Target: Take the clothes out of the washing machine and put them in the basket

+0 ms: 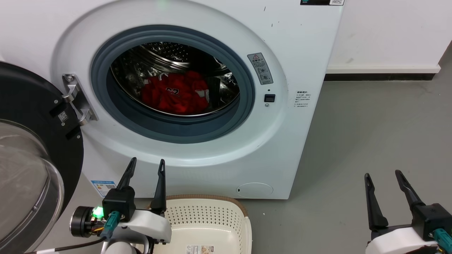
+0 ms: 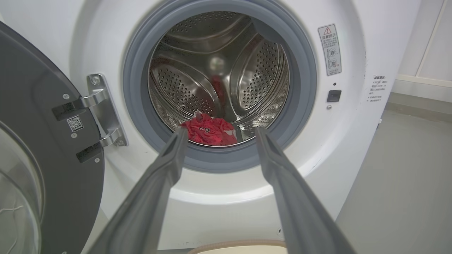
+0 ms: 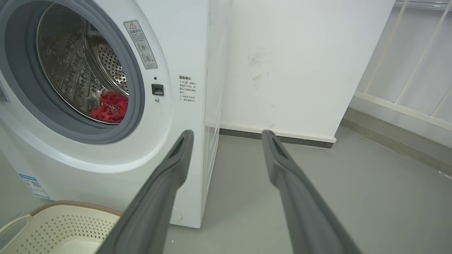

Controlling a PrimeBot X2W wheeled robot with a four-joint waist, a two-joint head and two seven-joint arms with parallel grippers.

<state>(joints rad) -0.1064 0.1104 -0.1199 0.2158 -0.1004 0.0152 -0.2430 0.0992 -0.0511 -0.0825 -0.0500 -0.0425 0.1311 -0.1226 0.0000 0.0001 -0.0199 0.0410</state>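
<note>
Left gripper wide, facing washing machine; right gripper wide; clothes inside drum

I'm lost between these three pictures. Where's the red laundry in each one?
Head view: red clothes upper centre, low in the drum.
Left wrist view: red clothes at centre.
Right wrist view: red clothes at left.
Shared landmark: the warning sticker right of the drum opening.

Laundry corner: washing machine, basket
</note>
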